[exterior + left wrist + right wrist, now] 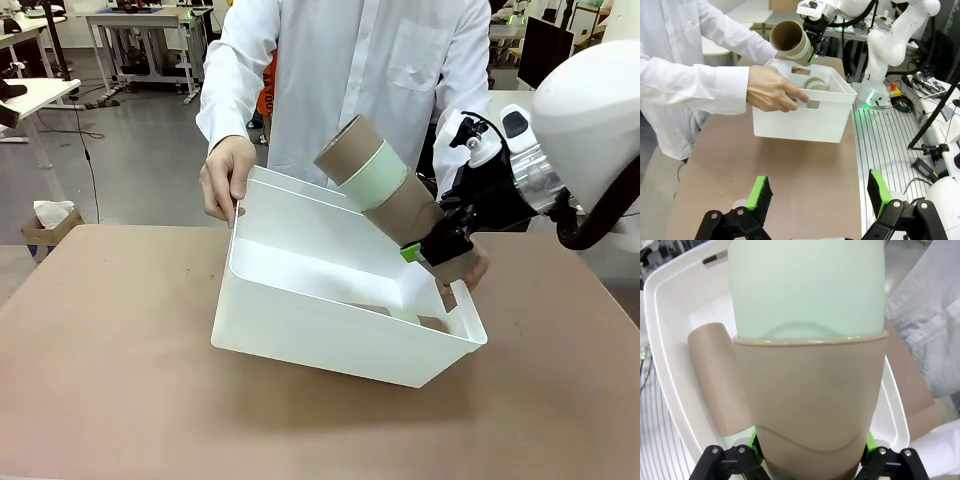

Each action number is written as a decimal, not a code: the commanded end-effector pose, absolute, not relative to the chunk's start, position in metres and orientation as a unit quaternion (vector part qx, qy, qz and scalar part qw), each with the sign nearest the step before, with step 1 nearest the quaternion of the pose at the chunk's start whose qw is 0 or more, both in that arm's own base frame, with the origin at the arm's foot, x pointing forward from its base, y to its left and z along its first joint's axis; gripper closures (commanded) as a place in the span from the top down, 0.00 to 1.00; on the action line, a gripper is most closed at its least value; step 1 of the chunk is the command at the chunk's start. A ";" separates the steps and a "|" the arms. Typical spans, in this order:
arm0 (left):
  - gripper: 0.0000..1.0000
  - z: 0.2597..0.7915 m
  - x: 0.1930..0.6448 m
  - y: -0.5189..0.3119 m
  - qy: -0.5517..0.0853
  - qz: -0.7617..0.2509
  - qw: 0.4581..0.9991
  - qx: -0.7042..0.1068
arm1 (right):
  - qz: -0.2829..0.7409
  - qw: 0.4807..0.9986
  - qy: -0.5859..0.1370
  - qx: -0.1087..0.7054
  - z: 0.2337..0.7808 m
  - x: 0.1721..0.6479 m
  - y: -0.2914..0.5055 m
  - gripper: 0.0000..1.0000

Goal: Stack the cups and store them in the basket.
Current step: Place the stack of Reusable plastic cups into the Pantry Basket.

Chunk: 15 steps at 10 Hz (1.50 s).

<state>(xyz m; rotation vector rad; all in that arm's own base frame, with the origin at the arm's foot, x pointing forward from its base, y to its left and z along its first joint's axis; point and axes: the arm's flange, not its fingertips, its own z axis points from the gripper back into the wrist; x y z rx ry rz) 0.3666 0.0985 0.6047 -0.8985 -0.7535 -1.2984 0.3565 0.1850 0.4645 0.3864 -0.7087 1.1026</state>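
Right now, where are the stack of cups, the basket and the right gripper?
stack of cups (375, 180), front view, on the mint green band.
basket (330, 345), front view, on its near outer wall.
right gripper (428, 250), front view, where the fingers clamp the stack's base.

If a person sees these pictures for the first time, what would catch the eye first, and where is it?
Most striking is the stack of cups, tan with a mint green one in it, held tilted by the right gripper above the right end of the white basket. Next is the person, whose hand grips the basket's far left rim and tips it toward the robot. More cups lie inside it.
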 end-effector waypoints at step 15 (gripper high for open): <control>1.00 0.609 0.366 0.097 -0.332 -0.566 0.640 -0.399 | 0.617 0.750 -0.221 0.091 0.392 0.427 0.291 0.84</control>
